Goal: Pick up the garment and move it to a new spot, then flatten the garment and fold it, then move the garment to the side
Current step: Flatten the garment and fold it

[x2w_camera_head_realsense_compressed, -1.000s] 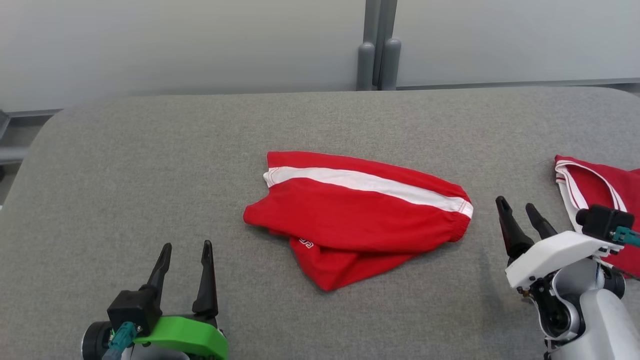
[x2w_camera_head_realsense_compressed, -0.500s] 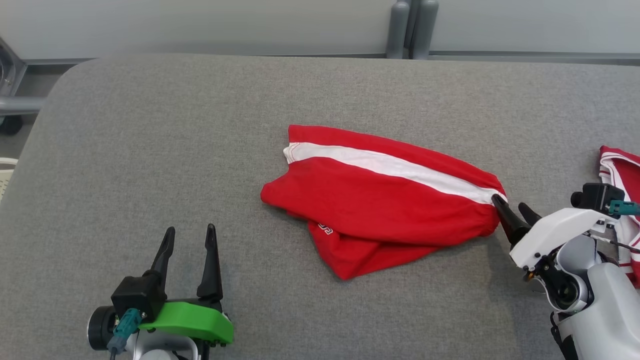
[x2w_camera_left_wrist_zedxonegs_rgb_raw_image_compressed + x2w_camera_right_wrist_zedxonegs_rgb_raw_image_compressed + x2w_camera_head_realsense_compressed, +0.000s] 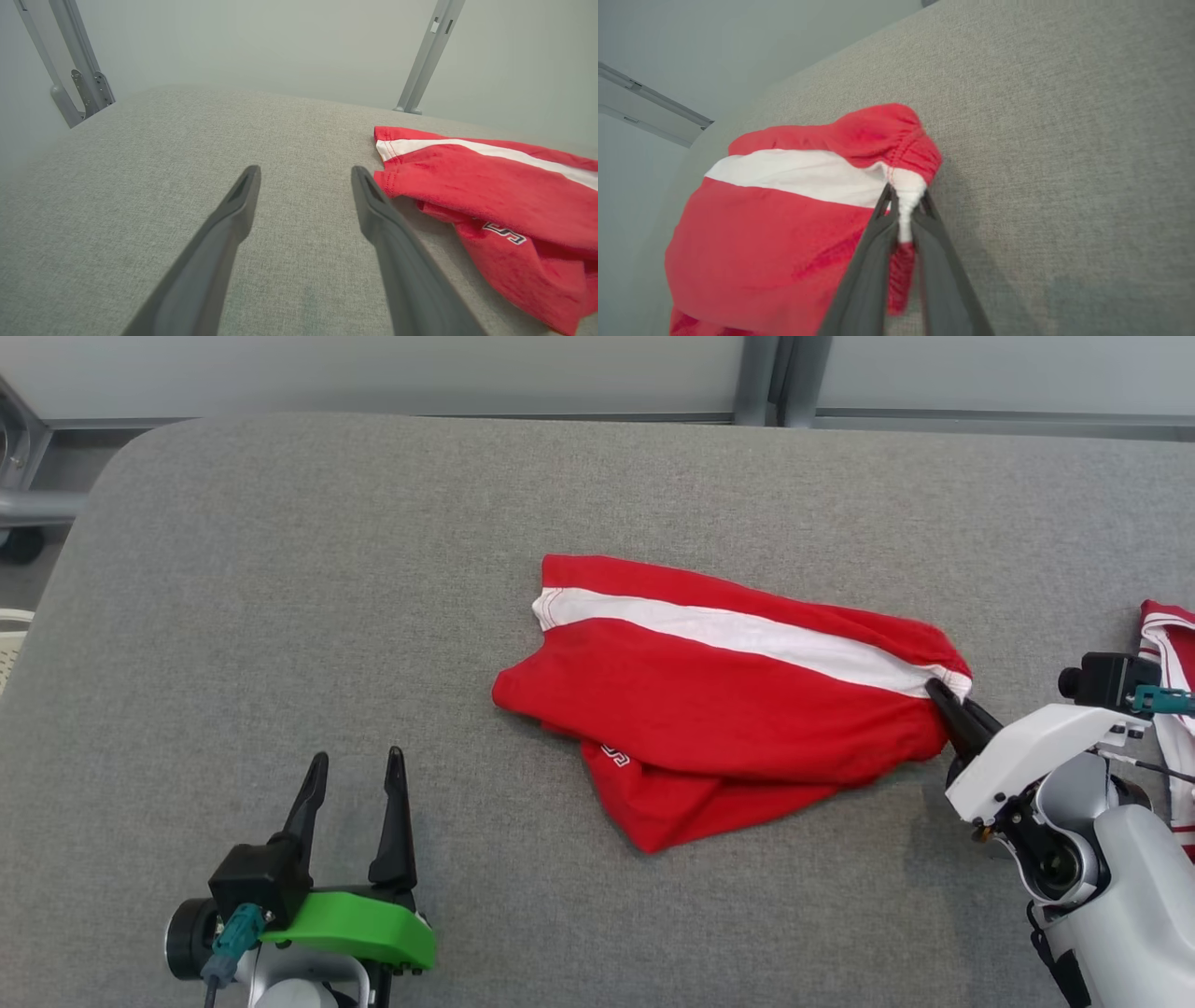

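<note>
The garment (image 3: 728, 695) is a pair of red shorts with a white side stripe, lying crumpled in the middle of the grey table (image 3: 373, 569). My right gripper (image 3: 952, 695) is shut on the garment's elastic waistband at its right end; in the right wrist view the two fingers pinch the white and red band (image 3: 906, 205) between them. My left gripper (image 3: 355, 775) stands open at the lower left, well apart from the cloth. In the left wrist view its spread fingers (image 3: 243, 205) point over bare table, with the garment (image 3: 490, 186) off to the right.
A second red and white garment (image 3: 1167, 644) lies at the table's right edge behind my right arm. Grey wall panels and a metal post (image 3: 775, 378) stand behind the table. A wheeled frame (image 3: 19, 513) sits past the table's left corner.
My right gripper reached left to the garment's waistband and closed on it. The head camera tilted down and turned, shifting the whole picture. The left gripper sank a little and stayed open.
</note>
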Available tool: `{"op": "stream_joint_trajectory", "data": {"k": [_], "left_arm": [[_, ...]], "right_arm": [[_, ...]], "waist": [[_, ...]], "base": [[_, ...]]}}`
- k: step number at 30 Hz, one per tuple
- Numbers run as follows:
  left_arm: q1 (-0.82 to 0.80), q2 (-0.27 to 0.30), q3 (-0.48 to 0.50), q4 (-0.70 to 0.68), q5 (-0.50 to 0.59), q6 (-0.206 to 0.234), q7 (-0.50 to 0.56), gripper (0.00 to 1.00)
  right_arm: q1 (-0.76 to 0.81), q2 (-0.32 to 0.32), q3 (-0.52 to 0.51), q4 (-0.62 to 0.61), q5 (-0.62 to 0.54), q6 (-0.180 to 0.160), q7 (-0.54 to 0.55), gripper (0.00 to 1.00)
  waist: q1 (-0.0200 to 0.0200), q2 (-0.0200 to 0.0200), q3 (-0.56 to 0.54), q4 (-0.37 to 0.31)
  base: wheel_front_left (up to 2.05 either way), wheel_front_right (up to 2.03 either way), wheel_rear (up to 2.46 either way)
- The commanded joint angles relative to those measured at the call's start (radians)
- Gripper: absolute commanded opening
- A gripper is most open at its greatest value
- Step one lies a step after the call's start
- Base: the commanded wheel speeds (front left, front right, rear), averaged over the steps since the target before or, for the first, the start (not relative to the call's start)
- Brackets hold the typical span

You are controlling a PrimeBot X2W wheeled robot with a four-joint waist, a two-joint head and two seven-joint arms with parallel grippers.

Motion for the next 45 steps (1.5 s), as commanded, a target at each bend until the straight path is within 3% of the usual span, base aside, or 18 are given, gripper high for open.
{"op": "stream_joint_trajectory", "data": {"k": [1,5,10,15,19,23,28,37,45], "left_arm": [[-0.020,0.001,0.002,0.003,0.011,-0.005,-0.005,1.00],[-0.030,-0.002,0.001,0.005,0.003,-0.014,-0.006,1.00],[-0.100,-0.035,0.003,0.012,-0.091,-0.092,0.025,1.00],[-0.247,-0.051,-0.033,0.103,-0.154,-0.173,0.149,1.00],[-0.387,-0.068,-0.065,0.244,-0.213,-0.209,0.298,1.00],[-0.499,-0.085,-0.066,0.394,-0.286,-0.221,0.424,1.00],[-0.612,-0.086,-0.070,0.556,-0.296,-0.203,0.500,1.00],[-0.757,-0.093,-0.061,0.760,-0.305,-0.193,0.501,1.00],[-0.809,-0.101,-0.061,0.870,-0.329,-0.219,0.485,1.00]], "right_arm": [[-0.005,-0.012,0.019,-0.016,0.017,0.000,-0.013,0.00],[0.011,-0.032,0.058,-0.052,0.031,0.000,-0.032,0.00],[0.032,-0.066,0.106,-0.099,0.047,0.000,-0.044,0.00],[0.025,-0.093,0.154,-0.110,0.052,0.000,-0.062,0.00],[-0.005,-0.105,0.197,-0.097,0.053,0.000,-0.073,0.00],[-0.039,-0.103,0.245,-0.070,0.056,0.000,-0.089,0.00],[-0.084,-0.096,0.301,-0.041,0.071,0.000,-0.108,0.00],[-0.144,-0.112,0.389,-0.006,0.106,0.000,-0.143,0.00],[-0.176,-0.125,0.442,0.020,0.139,0.000,-0.176,0.00]], "waist": [[0.0000,0.0107,0.002,-0.005],[0.0000,0.0107,0.004,-0.015],[0.0000,0.0107,0.010,-0.031],[0.0000,0.0107,0.018,-0.051],[0.0000,0.0107,0.027,-0.076],[0.0000,0.0107,0.036,-0.105],[0.0000,0.0107,0.053,-0.134],[0.0000,0.0107,0.095,-0.177],[0.0000,0.0107,0.113,-0.188]], "base": [[0.00,0.00,0.00],[0.00,0.00,0.00],[0.00,0.00,0.00],[0.00,0.00,0.00],[0.00,0.00,0.00],[0.00,0.00,0.00],[0.00,0.00,0.00],[0.00,0.00,0.00],[0.00,0.00,0.00]]}}
